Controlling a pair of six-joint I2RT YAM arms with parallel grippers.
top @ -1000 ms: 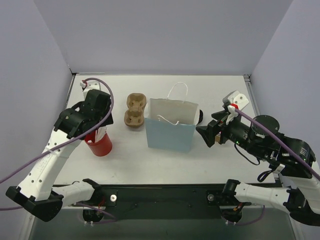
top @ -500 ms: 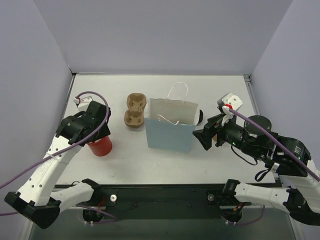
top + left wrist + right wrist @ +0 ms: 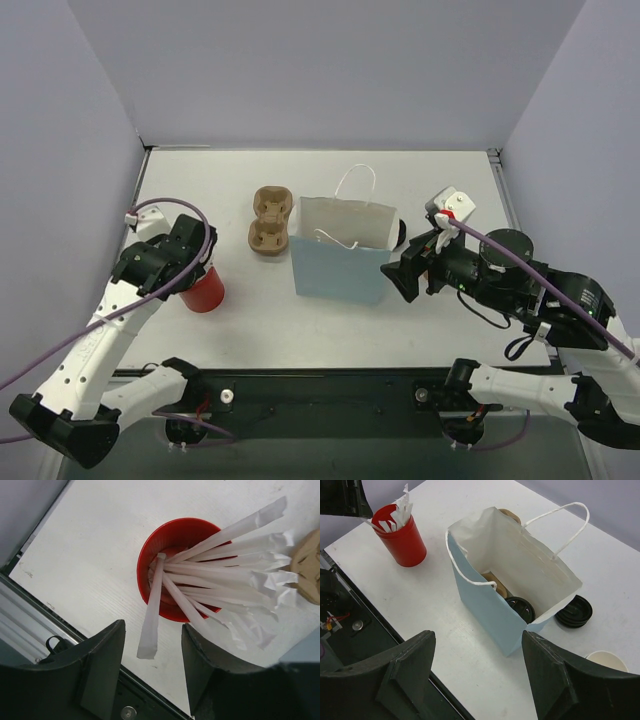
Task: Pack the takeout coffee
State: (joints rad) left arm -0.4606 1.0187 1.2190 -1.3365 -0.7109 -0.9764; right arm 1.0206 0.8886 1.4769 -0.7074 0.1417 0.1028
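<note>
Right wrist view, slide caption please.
Open right gripper faces blue paper bag holding black-lidded cup; red cup of straws beyond.

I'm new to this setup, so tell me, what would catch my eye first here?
The open light blue paper bag with white handles stands mid-table, a black-lidded cup inside. At the left, a red cup bristling with white paper-wrapped straws sits right under the left end effector.
</note>
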